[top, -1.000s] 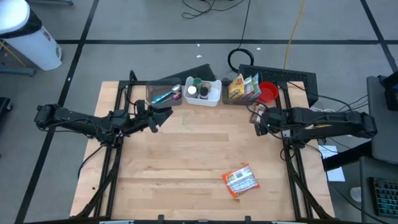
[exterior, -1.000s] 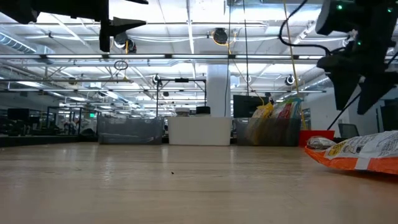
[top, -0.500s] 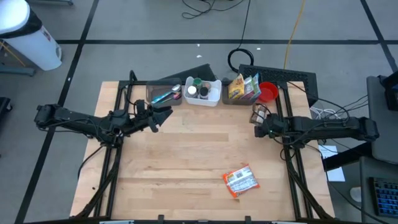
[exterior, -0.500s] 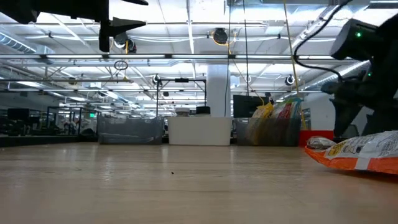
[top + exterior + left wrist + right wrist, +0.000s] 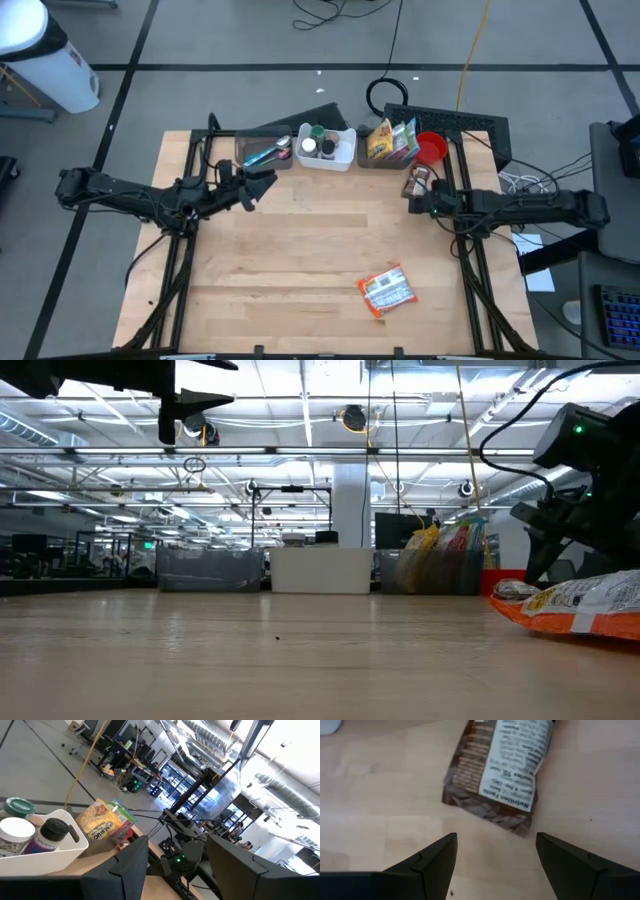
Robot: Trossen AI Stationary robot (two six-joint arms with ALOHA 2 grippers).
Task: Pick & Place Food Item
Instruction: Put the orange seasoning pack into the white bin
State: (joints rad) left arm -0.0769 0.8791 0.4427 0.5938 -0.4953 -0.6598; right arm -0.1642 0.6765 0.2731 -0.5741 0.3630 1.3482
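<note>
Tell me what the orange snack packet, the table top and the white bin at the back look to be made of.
Orange snack packet: thin plastic film, glossy, judging by its crinkled, shiny surface.
Table top: wood, pale with a smooth finish; plank seams and grain show.
White bin: probably moulded plastic, matte, with rounded edges.

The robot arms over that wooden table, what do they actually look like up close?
Both are slim, dark, jointed arms with black cables trailing along them. The left gripper and right gripper each end in two flat, dark, wedge-shaped fingers. A small green light glows on the right arm's wrist.
</note>
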